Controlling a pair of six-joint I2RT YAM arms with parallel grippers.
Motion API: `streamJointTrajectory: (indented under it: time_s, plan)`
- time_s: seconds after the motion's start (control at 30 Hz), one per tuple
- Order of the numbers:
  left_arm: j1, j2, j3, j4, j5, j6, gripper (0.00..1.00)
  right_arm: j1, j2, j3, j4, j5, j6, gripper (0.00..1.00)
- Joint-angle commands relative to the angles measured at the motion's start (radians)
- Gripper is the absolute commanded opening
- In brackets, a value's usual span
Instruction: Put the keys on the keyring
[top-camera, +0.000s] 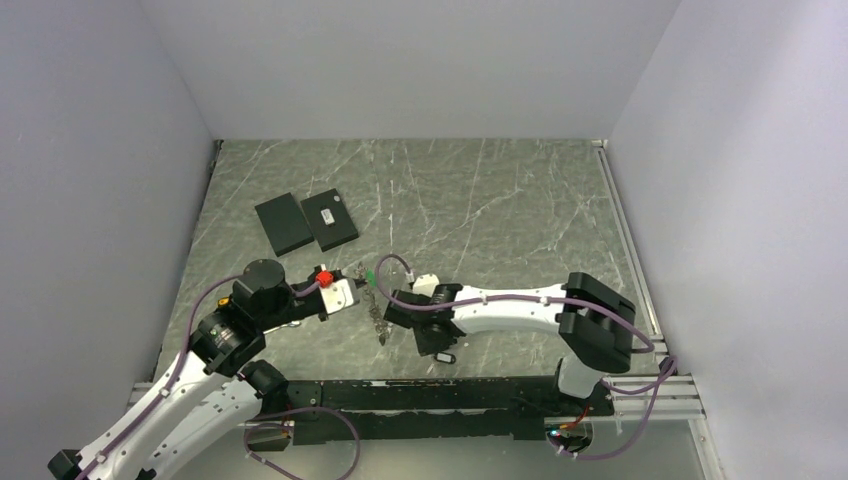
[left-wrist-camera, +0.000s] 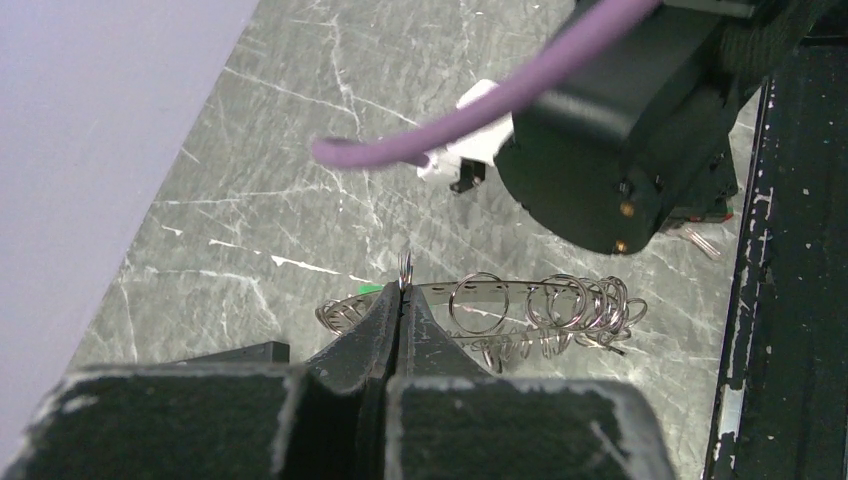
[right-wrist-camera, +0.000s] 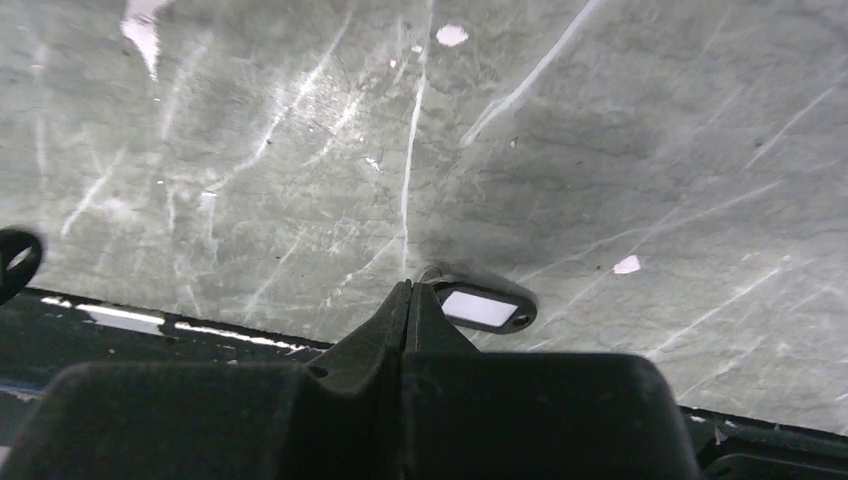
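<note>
A grey-green marble-patterned table (top-camera: 500, 200) sits between plain white walls. Two flat black plates (top-camera: 305, 222) lie toward the far left.

The left gripper (left-wrist-camera: 402, 292) is pinched closed on the keyring (left-wrist-camera: 405, 265), a thin bright wire loop held upright. Its chain (left-wrist-camera: 560, 305) of shiny linked rings hangs above the table, with a green tag (left-wrist-camera: 368, 289) beside it.

The right gripper (right-wrist-camera: 407, 292) is also closed. Its tips are right at a key (right-wrist-camera: 480, 308) with a glossy black oval head, though a grip on it cannot be confirmed.

The step in hand appears to be picking up the key. Next, it needs lifting to the ring and threading on.
</note>
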Motion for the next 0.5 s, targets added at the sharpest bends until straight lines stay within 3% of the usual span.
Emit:
streamJointTrajectory:
  time_s: [0.0,0.23,0.47]
  plan:
    - [0.007,-0.002,0.004,0.077,0.012,-0.019,0.0,0.002,-0.109,0.013,-0.008,0.108,-0.051,0.0]
    - [0.008,-0.004,-0.001,0.104,0.044,-0.04,0.0,-0.044,-0.28,0.009,0.059,0.22,-0.222,0.0]
    - [0.012,0.015,-0.01,0.147,0.176,-0.066,0.0,-0.128,-0.593,-0.125,0.358,0.014,-0.57,0.0]
